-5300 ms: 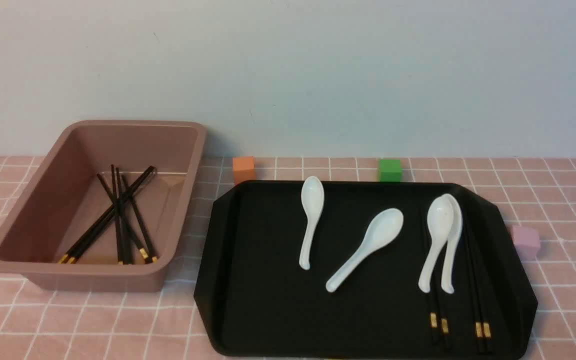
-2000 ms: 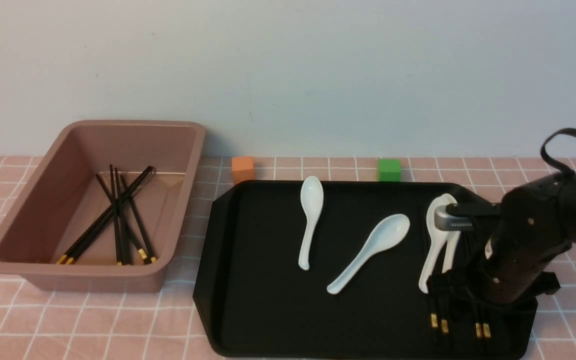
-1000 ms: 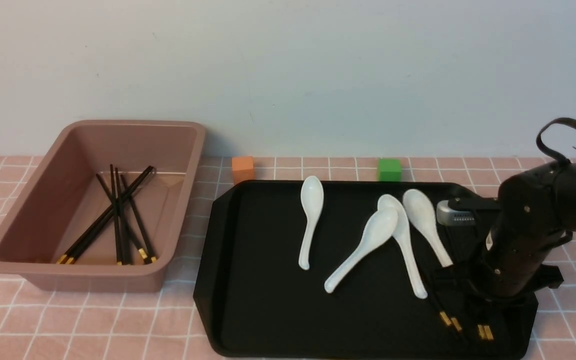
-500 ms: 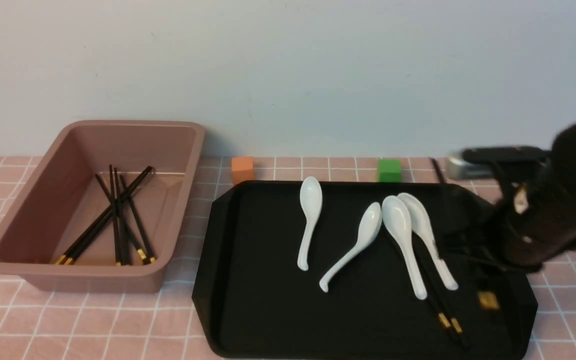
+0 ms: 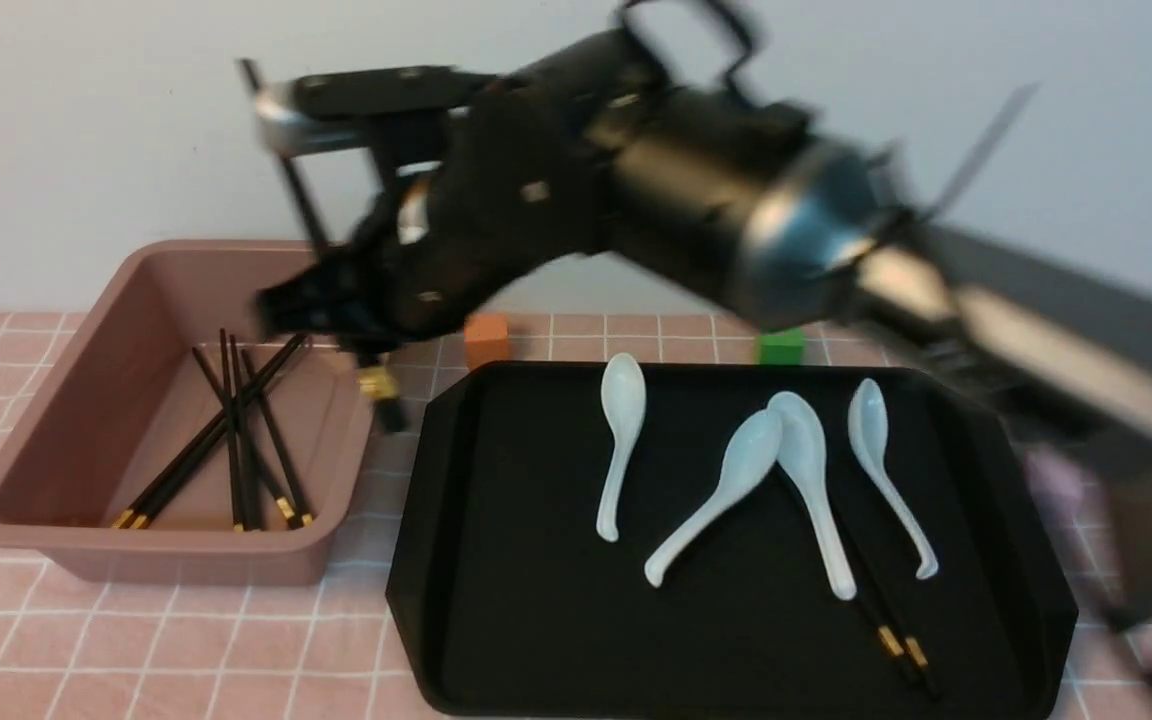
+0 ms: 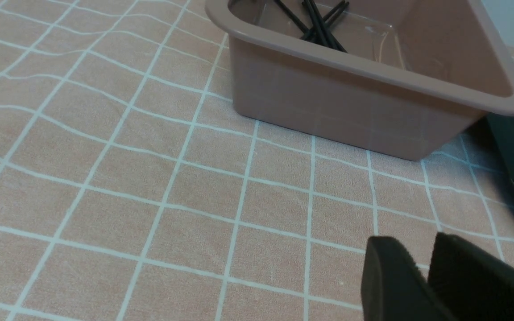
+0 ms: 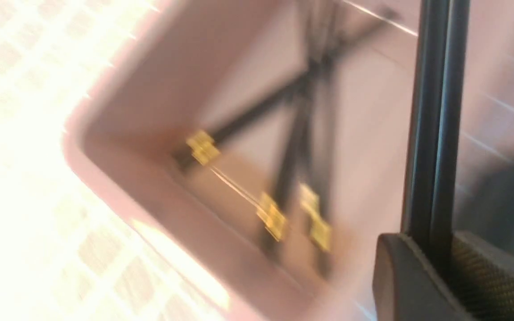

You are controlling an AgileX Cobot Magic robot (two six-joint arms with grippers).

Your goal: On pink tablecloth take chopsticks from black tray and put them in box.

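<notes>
across from the black tray (image 5: 536,640) to the box (image 5: 186,555), the right gripper (image 7: 433,254) has carried two chopsticks (image 7: 433,125). they lie side by side, clenched between its jaws; the left gripper's (image 6: 422,272) grip i cannot tell.

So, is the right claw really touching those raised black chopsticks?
Touching: the right wrist view shows two black chopsticks pinched between the fingers of the right claw.
</notes>
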